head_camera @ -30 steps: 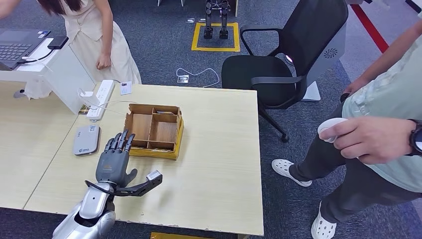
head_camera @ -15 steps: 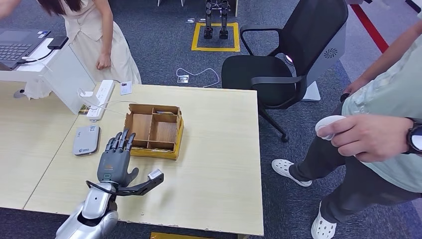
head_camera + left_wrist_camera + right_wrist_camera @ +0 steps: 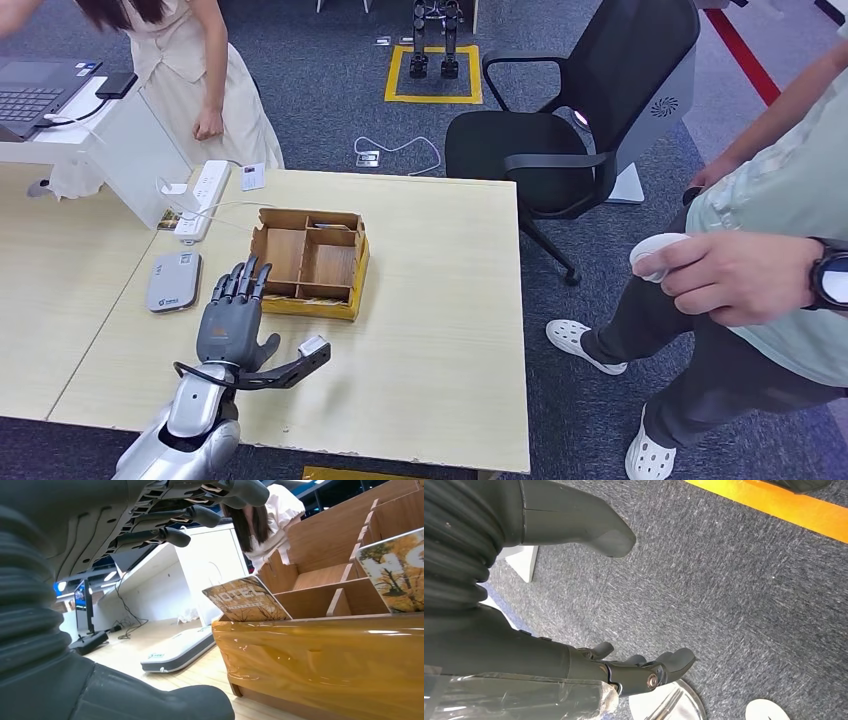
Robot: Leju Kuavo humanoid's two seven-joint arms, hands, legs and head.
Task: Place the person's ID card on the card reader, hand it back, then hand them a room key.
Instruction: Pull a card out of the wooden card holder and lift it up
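Note:
My left hand [image 3: 232, 315] hovers open over the wooden table [image 3: 440, 330], its fingers spread and pointing at the near left corner of a compartmented wooden box [image 3: 310, 262]. Left of the hand lies the grey-white card reader [image 3: 173, 281], with nothing on it. The left wrist view shows the box [image 3: 320, 650] close up, with two hotel key cards [image 3: 247, 600] leaning in its compartments, and the reader [image 3: 177, 650] beyond. A small white card [image 3: 252, 177] lies at the table's far edge. My right hand [image 3: 634, 672] hangs over the carpet, holding nothing.
A person at the right holds a white rounded object [image 3: 660, 258] in one hand. Another person [image 3: 190, 70] stands behind the table's far left corner. A power strip [image 3: 203, 200] with cables lies beyond the reader. A black office chair [image 3: 570, 130] stands past the table.
My left hand has crept slightly forward toward the box. The hand of the person at the right has drifted a little to the left.

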